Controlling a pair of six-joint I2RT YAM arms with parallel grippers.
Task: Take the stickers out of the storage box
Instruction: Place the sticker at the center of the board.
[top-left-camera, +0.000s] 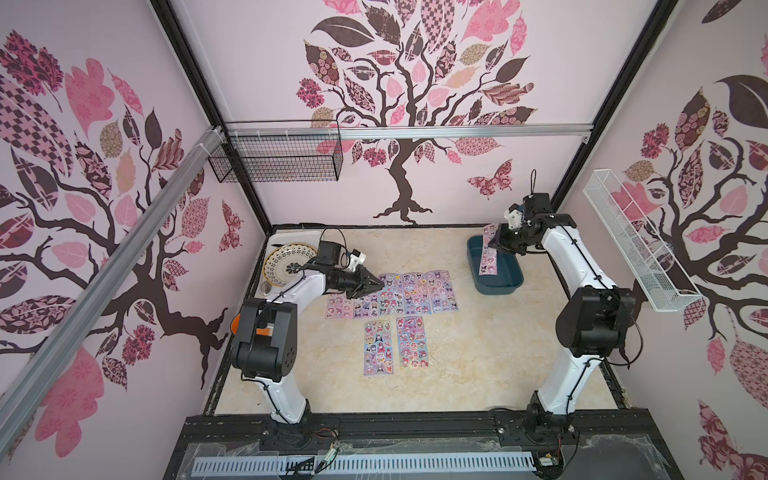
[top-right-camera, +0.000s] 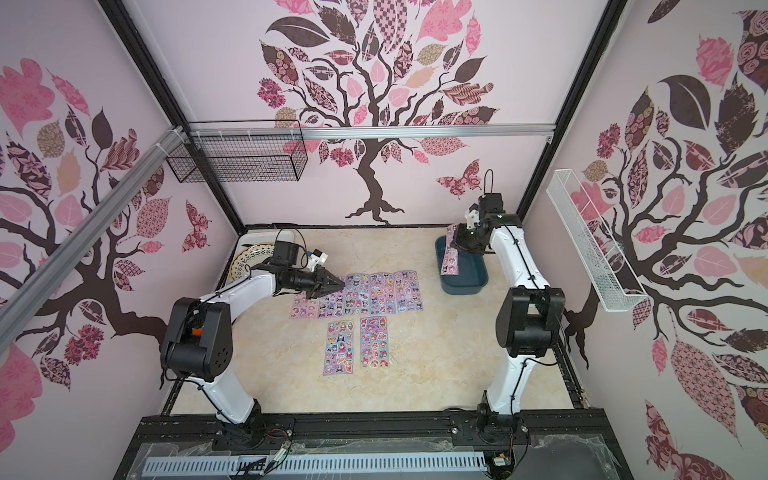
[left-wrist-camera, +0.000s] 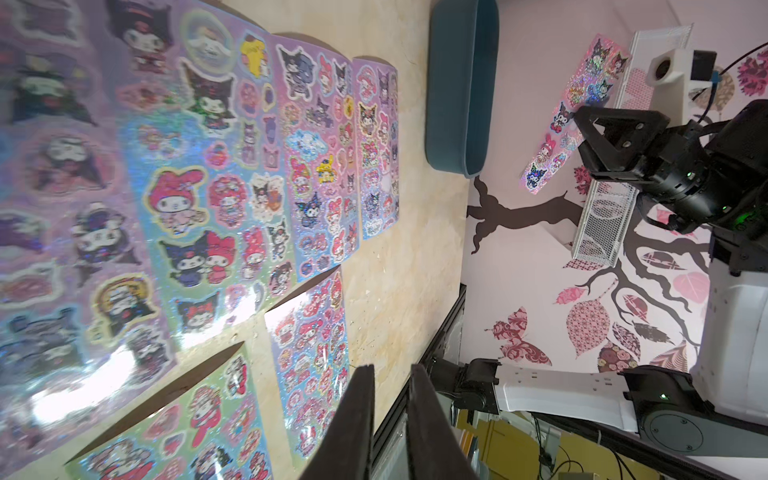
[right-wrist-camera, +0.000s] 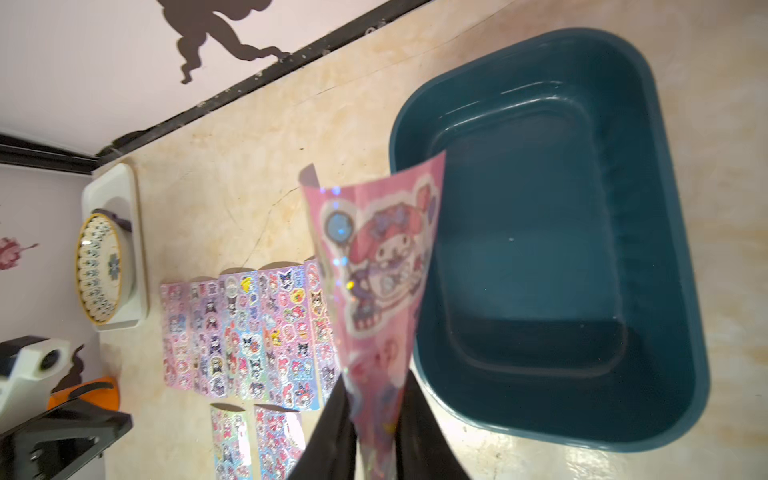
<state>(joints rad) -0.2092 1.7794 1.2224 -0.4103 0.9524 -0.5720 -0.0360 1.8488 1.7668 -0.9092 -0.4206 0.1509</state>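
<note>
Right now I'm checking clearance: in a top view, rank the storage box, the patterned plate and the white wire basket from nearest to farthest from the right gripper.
From the right gripper:
1. storage box, just below it.
2. white wire basket, on the right wall.
3. patterned plate, far left corner.

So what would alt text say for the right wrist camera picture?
The right gripper pinches a pink sticker sheet beside the empty teal storage box. Seven more sheets lie on the table.

Bare tabletop (top-left-camera: 478, 357) beside laid stickers (top-left-camera: 395, 291)
</note>
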